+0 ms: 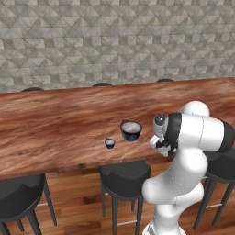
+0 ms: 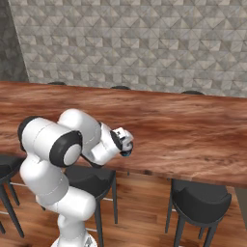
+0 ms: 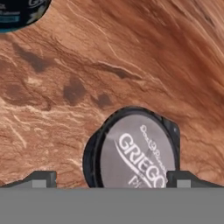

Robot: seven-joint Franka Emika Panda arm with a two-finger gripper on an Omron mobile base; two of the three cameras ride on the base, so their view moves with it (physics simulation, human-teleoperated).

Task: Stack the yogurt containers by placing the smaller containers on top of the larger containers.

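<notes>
**Mia:** Claw (image 3: 111, 177) first, what is it doing?

**Ben:** It hangs over the tabletop (image 1: 55, 124) with its two tips spread wide. A cup with a pale lid (image 3: 133, 153) sits between the tips, right under the hand. The lid has "GRIEGO" printed on it. The tips are not squeezing it, so the claw holds nothing.

**Mia:** Which cup is that one?

**Ben:** Probably the medium one. The robot's own arm hides that spot from the cameras on the base, so he cannot be sure.

**Mia:** Where are the other cups?

**Ben:** The big cup (image 1: 131, 130) stands on the wood, to the left of the arm. The tiny cup (image 1: 109, 143) stands near it, a bit closer to the edge. They do not touch. A dark blue cup (image 3: 19, 13) also peeks in at the top corner of the hand's picture.

**Mia:** Is any cup stacked yet?

**Ben:** No. Nothing sits on the big cup's lid. It looks like the very start. All the stacking is left to do.
</notes>
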